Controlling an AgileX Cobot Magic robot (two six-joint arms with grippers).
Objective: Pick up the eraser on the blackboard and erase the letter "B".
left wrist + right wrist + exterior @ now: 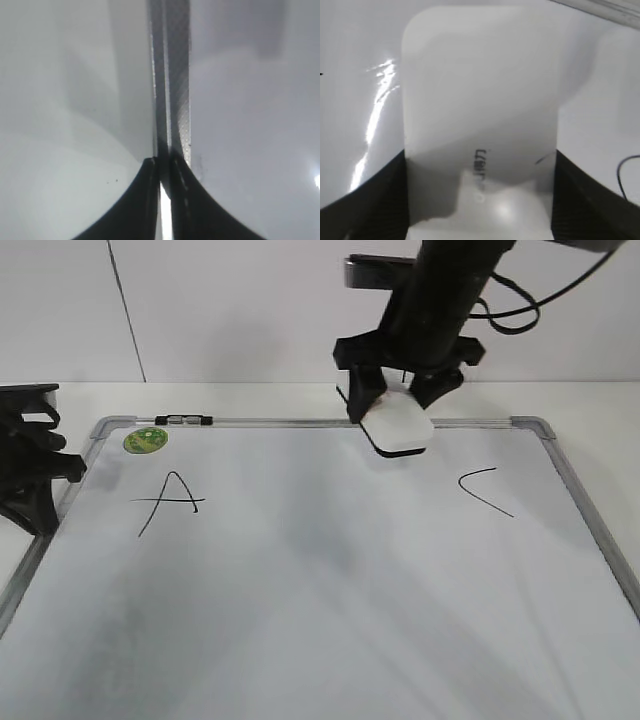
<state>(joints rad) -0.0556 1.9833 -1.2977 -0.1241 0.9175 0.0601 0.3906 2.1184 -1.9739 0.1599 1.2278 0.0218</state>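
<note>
My right gripper (398, 400) is shut on the white eraser (398, 426) and holds it at the blackboard's (330, 600) top edge, near the middle. In the right wrist view the eraser (480, 120) fills the space between the two black fingers (480, 195). No letter "B" shows on the board; the surface between the "A" (170, 500) and the "C" (485, 490) is bare white. My left gripper (35, 465) rests at the board's left edge; in the left wrist view its fingers (165, 170) are closed together over the frame strip.
A round green magnet (146, 440) sits at the board's top left, with a dark marker (185, 420) on the top frame beside it. White wall stands behind the board. The board's silver frame (172, 75) runs through the left wrist view.
</note>
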